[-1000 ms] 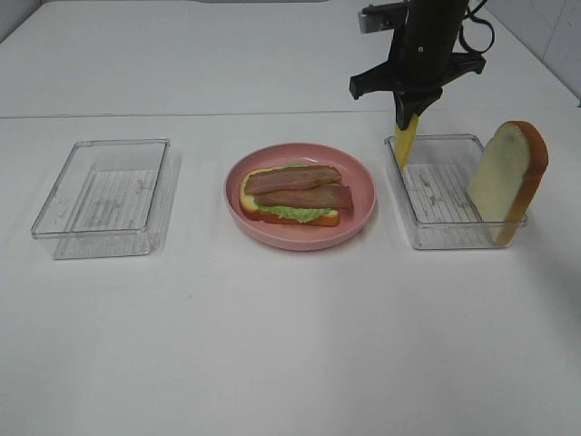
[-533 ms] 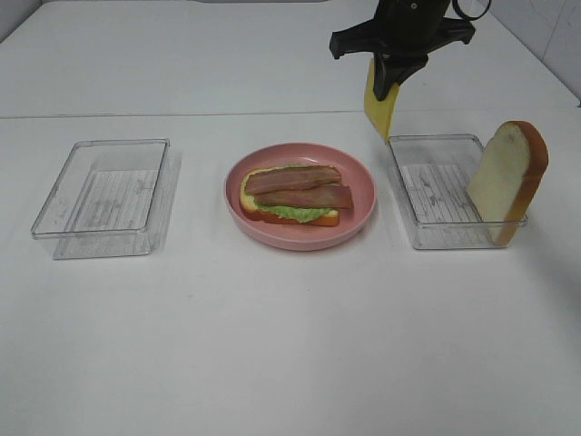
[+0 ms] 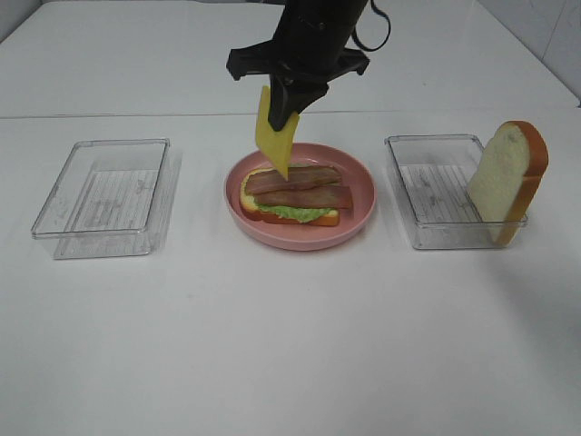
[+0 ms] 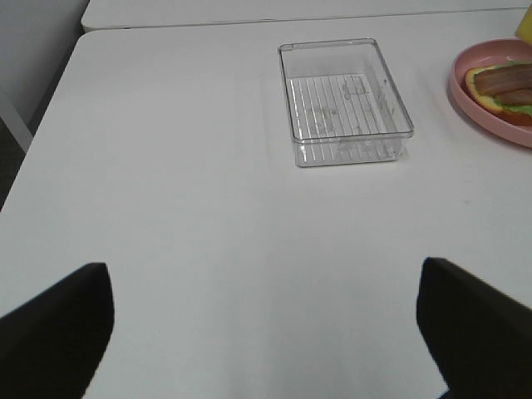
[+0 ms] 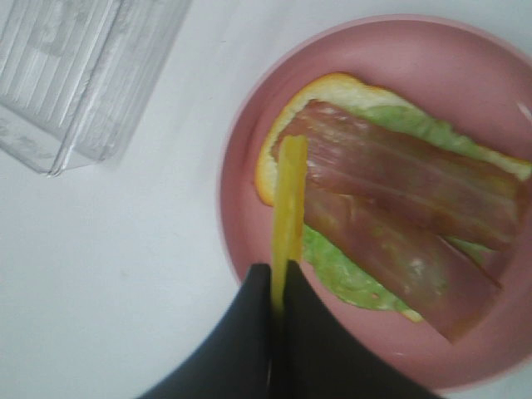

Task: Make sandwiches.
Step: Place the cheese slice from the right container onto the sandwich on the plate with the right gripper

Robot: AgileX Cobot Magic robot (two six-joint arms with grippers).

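Nearest the camera the white table (image 3: 290,345) is bare across its front strip. Further in, three things sit in a row: clear tray (image 3: 107,197) on the left, pink plate (image 3: 300,195) in the middle, second clear tray (image 3: 445,191) on the right. Plate carries the part-built sandwich (image 3: 293,195): bottom bread slice (image 5: 342,90), lettuce (image 5: 345,278) on it, two bacon strips (image 5: 399,199) lying across the top. Loose bread slice (image 3: 508,180) stands on edge, leaning at the right end of the right tray. Right gripper (image 3: 289,107) has reached across to the middle and hangs above the plate's far-left side, fingers clamped tight on the top edge of the cheese slice (image 3: 275,136). Cheese hangs nearly vertical, its low corner just over the left part of the bacon; can't tell whether it touches. Right wrist view shows the cheese edge-on, over the left end of the sandwich. Left gripper (image 4: 266,332) is off to the left, out of the overhead view; its own camera shows both fingers spread wide, nothing between them, with the left tray and the plate's edge beyond.
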